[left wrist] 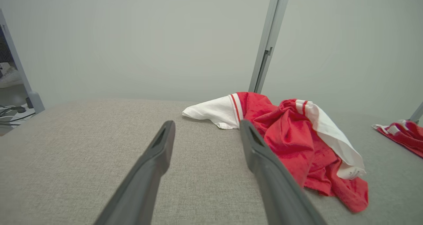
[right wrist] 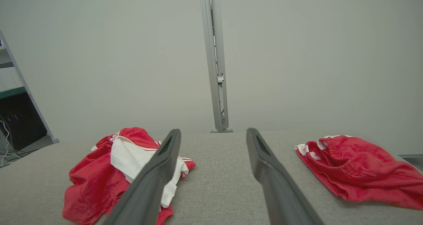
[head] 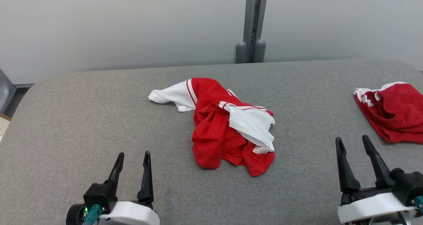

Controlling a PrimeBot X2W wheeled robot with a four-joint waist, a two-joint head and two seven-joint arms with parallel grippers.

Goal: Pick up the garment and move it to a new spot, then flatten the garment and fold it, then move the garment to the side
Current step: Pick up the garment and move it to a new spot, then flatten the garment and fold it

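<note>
Left gripper (head: pixel 134 153) over grey table (head: pixel 66 119), pale wall (head: pixel 132 26)

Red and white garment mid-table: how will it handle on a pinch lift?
The garment lies in soft crumpled folds, so likely floppy: a pinch lifts one layer, the rest hangs. Looks thin, probably light. Its white sleeve may trail.

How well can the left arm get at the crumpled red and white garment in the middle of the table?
Probably yes. The left gripper is open and empty, and only grey table surface lies between it and the garment, which sits ahead, to its right.
</note>
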